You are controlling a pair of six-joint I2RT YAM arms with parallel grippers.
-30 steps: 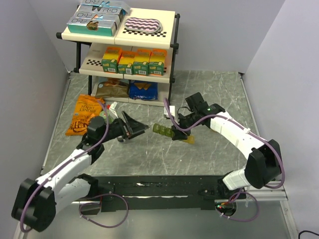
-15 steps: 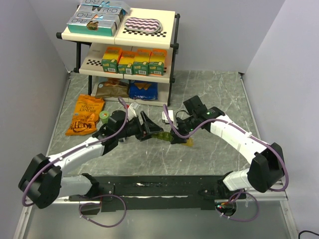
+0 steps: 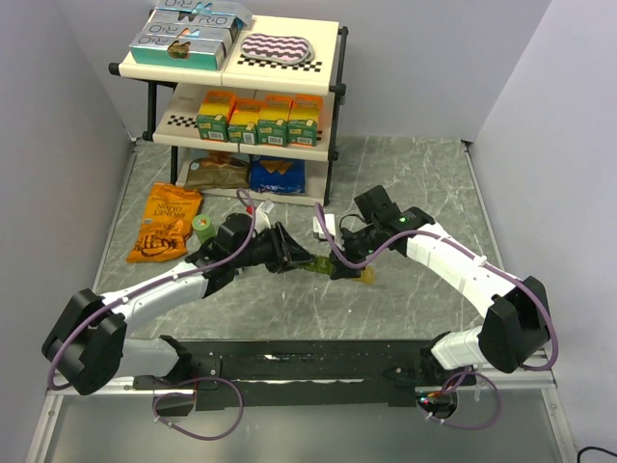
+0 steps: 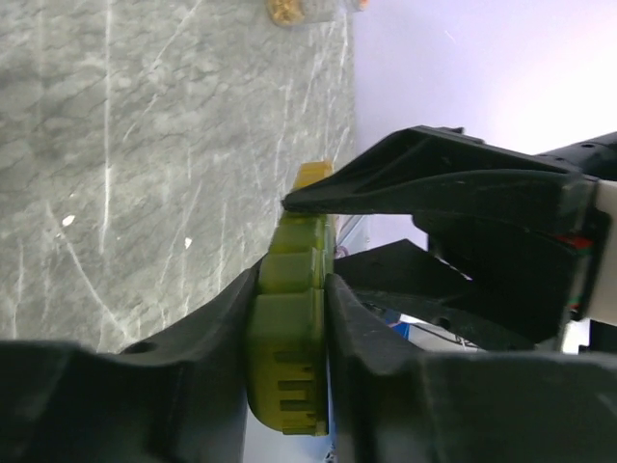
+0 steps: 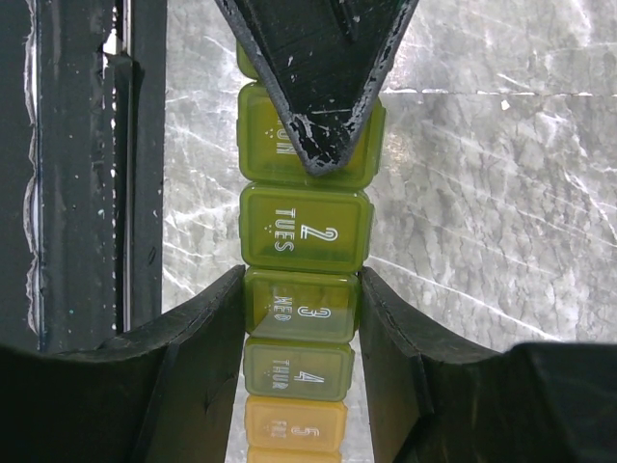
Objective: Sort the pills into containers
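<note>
Two arms meet over the middle of the worktop (image 3: 405, 183) in the overhead view. Between them are the containers (image 3: 314, 262), an olive-to-yellow strip well in front of the shelf rack (image 3: 241, 96).

From the left wrist, the left pincer (image 4: 291, 282) is closed narrow on the strip's olive end, with a finger against each face.

From the right wrist, the right pincer (image 5: 301, 287) holds the strip at the WED box, its fingers touching both sides. The left pincer's fingertip covers the box before TUES.
</note>
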